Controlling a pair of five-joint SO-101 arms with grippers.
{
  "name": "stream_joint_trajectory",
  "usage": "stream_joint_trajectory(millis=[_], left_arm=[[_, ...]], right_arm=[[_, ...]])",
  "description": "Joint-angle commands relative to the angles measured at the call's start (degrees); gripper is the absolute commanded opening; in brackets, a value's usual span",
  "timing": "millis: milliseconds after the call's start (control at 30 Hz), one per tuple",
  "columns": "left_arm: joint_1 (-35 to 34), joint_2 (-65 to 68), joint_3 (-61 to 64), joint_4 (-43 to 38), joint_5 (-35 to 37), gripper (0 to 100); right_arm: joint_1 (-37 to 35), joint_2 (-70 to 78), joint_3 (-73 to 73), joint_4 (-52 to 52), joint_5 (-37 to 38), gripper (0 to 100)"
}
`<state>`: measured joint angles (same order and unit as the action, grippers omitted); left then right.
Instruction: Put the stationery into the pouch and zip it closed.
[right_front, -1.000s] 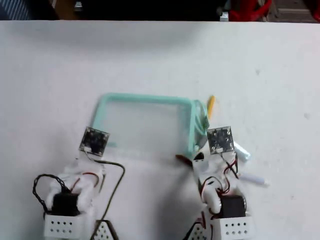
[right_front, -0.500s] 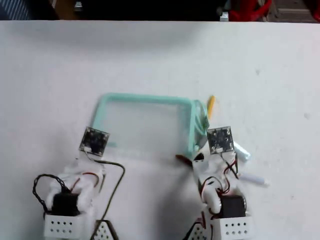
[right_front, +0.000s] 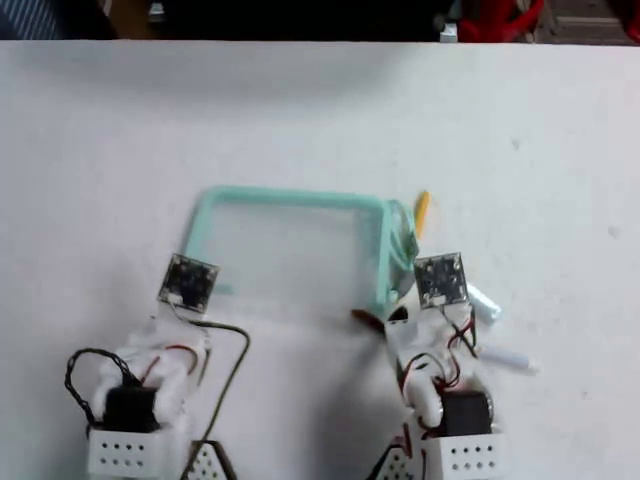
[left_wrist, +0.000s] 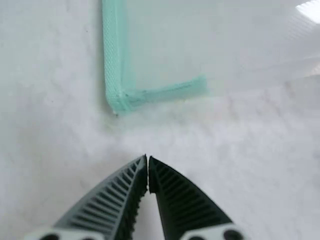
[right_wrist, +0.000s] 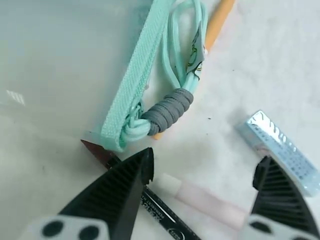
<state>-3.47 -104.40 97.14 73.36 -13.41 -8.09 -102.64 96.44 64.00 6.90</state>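
Comparing this moment with the second before it, we find nothing has shifted. Both arms sit where they were, and the pouch (right_front: 290, 245) and the loose stationery lie in the same places on the table (right_front: 100, 150). We read that as a pause. Every piece we can see is still outside the pouch, so filling and zipping both remain to be done.

Our right claw (right_wrist: 205, 162) is spread wide and holds nothing. It hangs over the pieces at the pouch's corded end. A pale pink stick (right_wrist: 200, 197) lies between its fingers, and a dark pen (right_wrist: 150, 200) passes under one finger, just beside that stick. A silvery blue block (right_wrist: 280, 150) rests near the other finger, apart from it. The grey zip pull (right_wrist: 167, 112) lies just ahead, close to the pen's reddish tip. Beyond it, an orange pencil (right_wrist: 220, 22) runs alongside the pouch's end, partly under the cord loop.

Our left claw (left_wrist: 148, 165) has its fingers pressed together, empty, over bare table. It sits near the pouch's other near corner but clear of it.
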Motion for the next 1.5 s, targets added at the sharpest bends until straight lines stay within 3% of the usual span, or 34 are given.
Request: stream_joint_trajectory(millis=[0, 1467], left_arm=[[0.57, -0.22, -0.18, 0.35, 0.62, 3], [0.57, -0.22, -0.18, 0.35, 0.62, 3]], right_arm=[[0.57, -0.57, 0.35, 0.22, 0.62, 31.8], [0.57, -0.57, 0.35, 0.22, 0.35, 31.7]])
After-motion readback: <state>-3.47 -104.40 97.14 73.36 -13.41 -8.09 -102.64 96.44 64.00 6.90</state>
